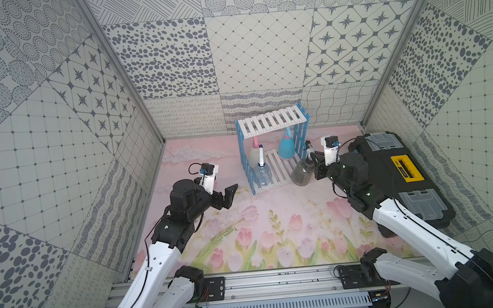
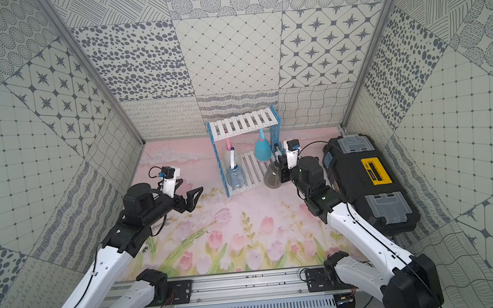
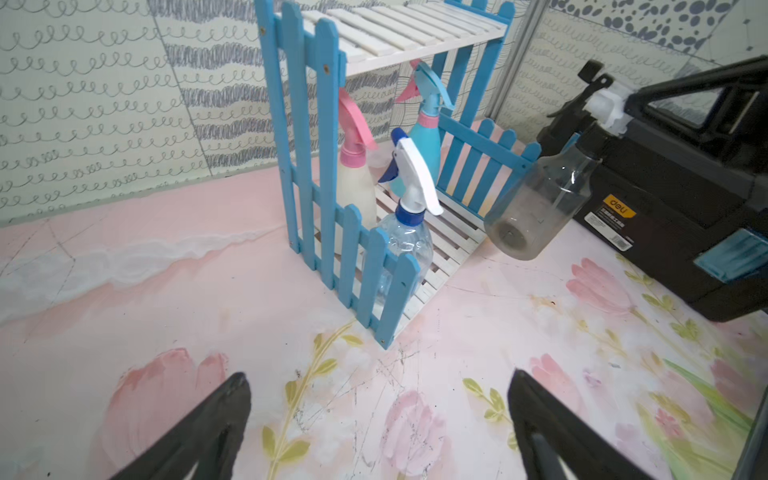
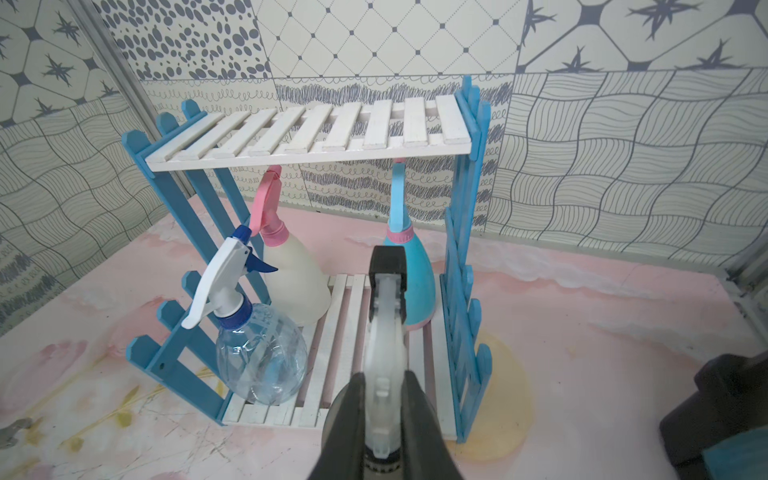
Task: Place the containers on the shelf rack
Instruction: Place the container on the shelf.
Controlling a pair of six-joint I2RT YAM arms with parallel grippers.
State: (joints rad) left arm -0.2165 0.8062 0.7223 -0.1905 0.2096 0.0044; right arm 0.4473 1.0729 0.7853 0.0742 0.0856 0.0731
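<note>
Rack (image 1: 271,120) holds 3 bottles: white (image 1: 253,158), clear (image 1: 262,174), blue (image 1: 287,150); 1 grey (image 1: 302,174) clamped in right jaws; left jaws apart

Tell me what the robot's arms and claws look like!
The left arm and right arm have white shells, chunky black joints and thin black cables along them. The left gripper and right gripper are black, each with two pointed fingers. A white camera block tops each wrist.

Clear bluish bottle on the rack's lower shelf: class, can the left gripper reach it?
Probably yes: left gripper open and empty, rack front open; the low side panel partly shields the bottle.
</note>
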